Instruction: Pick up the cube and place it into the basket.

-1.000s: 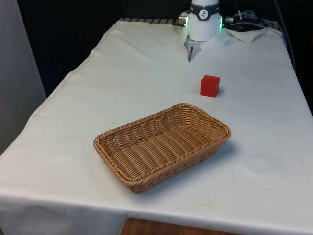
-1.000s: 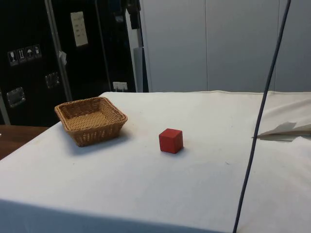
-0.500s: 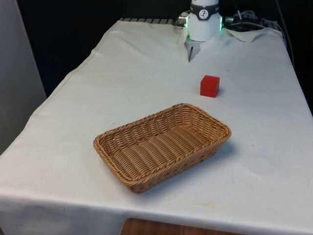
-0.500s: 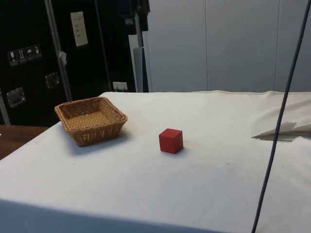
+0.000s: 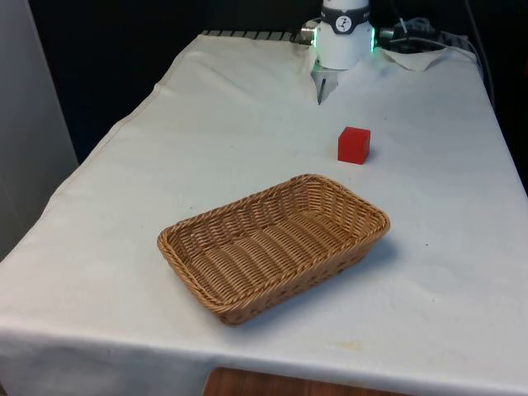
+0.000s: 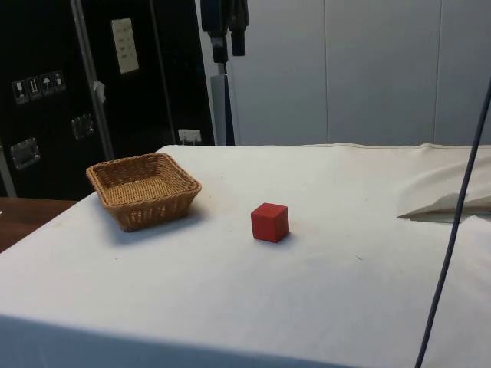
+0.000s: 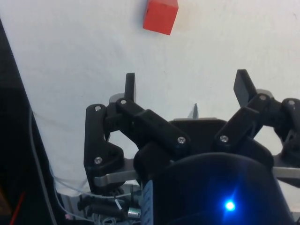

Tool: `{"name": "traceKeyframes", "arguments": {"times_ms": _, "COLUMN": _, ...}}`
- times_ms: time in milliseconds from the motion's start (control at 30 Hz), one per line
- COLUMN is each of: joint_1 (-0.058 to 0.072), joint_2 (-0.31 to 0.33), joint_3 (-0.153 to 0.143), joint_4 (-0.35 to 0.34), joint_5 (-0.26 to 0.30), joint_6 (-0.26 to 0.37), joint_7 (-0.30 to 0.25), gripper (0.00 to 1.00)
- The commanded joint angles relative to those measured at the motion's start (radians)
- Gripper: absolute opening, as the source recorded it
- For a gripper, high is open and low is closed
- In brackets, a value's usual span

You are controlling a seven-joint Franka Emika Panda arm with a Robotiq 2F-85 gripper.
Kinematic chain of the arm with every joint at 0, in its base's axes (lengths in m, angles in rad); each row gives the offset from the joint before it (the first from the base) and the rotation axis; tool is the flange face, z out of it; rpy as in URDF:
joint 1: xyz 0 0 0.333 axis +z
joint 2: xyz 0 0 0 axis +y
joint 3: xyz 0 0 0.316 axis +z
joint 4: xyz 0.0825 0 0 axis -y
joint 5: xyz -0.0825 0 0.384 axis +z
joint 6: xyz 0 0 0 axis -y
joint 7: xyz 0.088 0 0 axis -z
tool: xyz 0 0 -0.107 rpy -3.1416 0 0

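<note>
A woven wicker basket [image 5: 274, 246] sits on the white-clothed table [image 5: 165, 165] towards its near edge in the front view, set at a slant to the table's sides, and its bottom is bare wicker with nothing lying in it. In the side view the same basket [image 6: 143, 188] stands near the table's corner on that view's left, again with only its own weave showing inside. The red cube [image 5: 354, 144] rests on the cloth farther towards the robot's end of the table, beyond the basket's far corner and apart from it, nearer the front view's right edge than the left. In the side view the cube [image 6: 270, 221] sits flat on the cloth near the middle of the table, just beside the basket but not touching it. The pincer [image 7: 186, 89] is spread wide, its two black fingers [image 7: 130, 86] standing well apart with only white cloth between them, and it has hold of nothing. In the wrist view the cube [image 7: 160, 15] lies out beyond the fingertips, well apart from them and closer to the line of one finger than to the other, with bare cloth between cube and pincer.
</note>
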Motion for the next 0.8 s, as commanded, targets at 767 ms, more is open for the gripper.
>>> {"name": "traceKeyframes", "arguments": {"times_ms": 767, "joint_1": -0.002, "joint_2": -0.041, "joint_3": 0.065, "joint_4": -0.158, "joint_5": -0.054, "joint_6": 0.154, "joint_7": 0.124, "gripper": 1.00}}
